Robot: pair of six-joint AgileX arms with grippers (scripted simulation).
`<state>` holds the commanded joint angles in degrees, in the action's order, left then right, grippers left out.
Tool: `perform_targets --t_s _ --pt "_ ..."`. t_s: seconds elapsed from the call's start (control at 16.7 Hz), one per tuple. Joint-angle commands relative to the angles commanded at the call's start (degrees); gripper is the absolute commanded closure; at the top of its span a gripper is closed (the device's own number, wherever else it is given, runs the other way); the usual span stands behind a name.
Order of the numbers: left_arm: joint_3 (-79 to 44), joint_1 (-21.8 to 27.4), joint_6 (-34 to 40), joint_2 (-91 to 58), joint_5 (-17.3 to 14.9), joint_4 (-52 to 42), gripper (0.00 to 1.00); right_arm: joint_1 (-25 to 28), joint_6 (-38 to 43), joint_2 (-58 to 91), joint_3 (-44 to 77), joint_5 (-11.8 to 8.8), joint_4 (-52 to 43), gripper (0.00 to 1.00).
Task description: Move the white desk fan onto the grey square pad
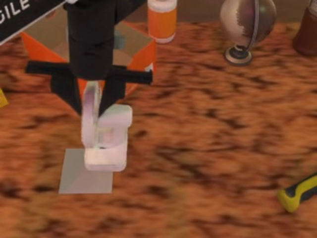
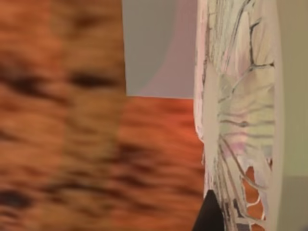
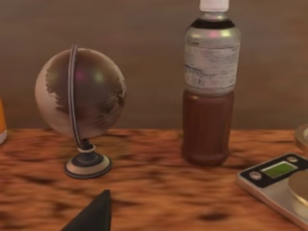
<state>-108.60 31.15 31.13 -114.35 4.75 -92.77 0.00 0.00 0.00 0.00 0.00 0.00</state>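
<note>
The white desk fan [image 1: 106, 136] stands upright at the left of the table. Its base lies over the far right corner of the grey square pad [image 1: 79, 173]; I cannot tell whether it touches the pad. My left gripper [image 1: 94, 96] comes down from above and is shut on the fan's round cage head. In the left wrist view the cage [image 2: 240, 120] fills the right part of the frame beside one black fingertip [image 2: 209, 216], with the pad [image 2: 154, 48] beyond it. My right gripper is out of the top view; one fingertip [image 3: 98, 211] shows, with nothing held.
An open orange shoebox [image 1: 141, 52] sits behind the left arm, with an orange bottle [image 1: 162, 20] beside it. A globe [image 1: 245, 25] and a brown bottle [image 1: 304, 34] stand at the back right. A yellow-and-black tool [image 1: 297, 192] lies near the right edge. A scale [image 3: 276, 180] sits near the right gripper.
</note>
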Motion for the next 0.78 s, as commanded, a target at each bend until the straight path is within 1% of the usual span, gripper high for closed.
perform_targets --t_s 0.24,0.42,0.6,0.78 --pt "5.49 -0.99 31.75 4.52 -1.02 2.57 1.0 0.0 0.0 0.0 0.0 0.0 0.0 0.0" --pt "9.8 -1.79 52.52 7.72 -2.37 5.21 1.0 0.0 0.0 0.0 0.0 0.0 0.0 0.0" --pt "13.82 -2.59 68.59 10.42 -4.02 8.05 1.0 0.0 0.0 0.0 0.0 0.0 0.0 0.0" --pt "16.93 -3.27 79.43 12.32 -5.53 10.46 1.0 0.0 0.0 0.0 0.0 0.0 0.0 0.0"
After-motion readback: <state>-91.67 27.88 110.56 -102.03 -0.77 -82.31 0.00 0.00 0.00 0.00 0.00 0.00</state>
